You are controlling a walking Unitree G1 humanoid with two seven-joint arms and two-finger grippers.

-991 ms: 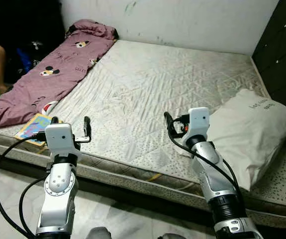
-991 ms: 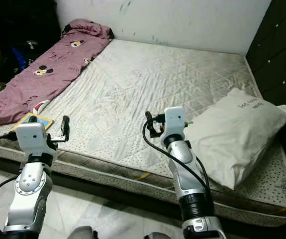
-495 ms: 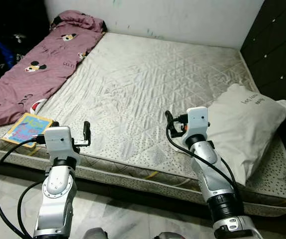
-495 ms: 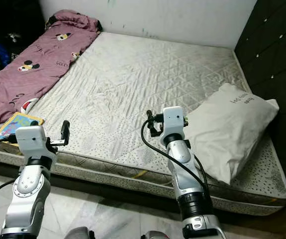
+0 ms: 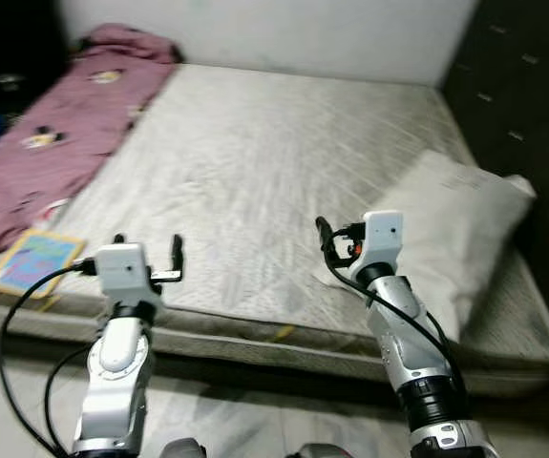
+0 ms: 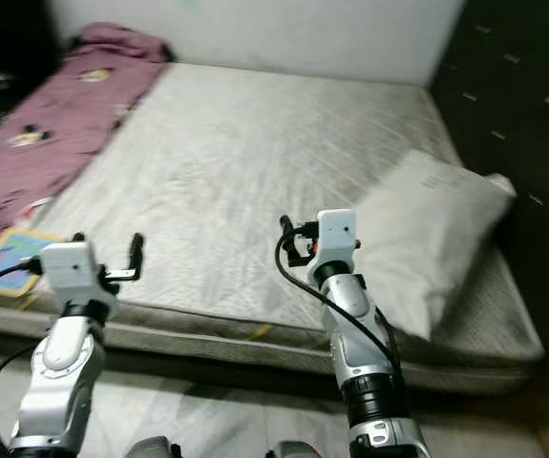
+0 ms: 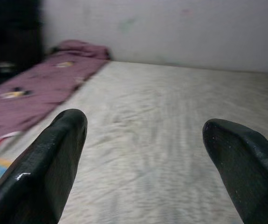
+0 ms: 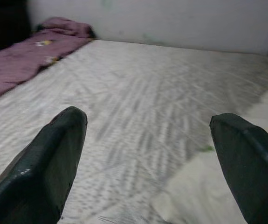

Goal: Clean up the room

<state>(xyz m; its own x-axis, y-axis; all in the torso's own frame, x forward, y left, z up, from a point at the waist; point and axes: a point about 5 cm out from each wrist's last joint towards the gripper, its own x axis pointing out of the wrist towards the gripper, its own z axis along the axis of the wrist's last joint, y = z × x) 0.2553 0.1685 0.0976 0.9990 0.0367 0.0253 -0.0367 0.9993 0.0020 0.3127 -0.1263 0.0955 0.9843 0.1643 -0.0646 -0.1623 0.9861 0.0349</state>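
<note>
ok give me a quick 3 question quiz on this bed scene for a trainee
1. True or false: the left gripper holds the colourful book.
2. Which side of the mattress does the white pillow lie on, by the robot's own sides? A) left B) right C) middle
3. Fill in: the purple blanket lies along the robot's ____ edge of the mattress.

Key
1. False. The left gripper is open and empty above the near edge of the mattress; the book lies flat to its left.
2. B. The pillow lies just past the open right gripper.
3. left
</note>
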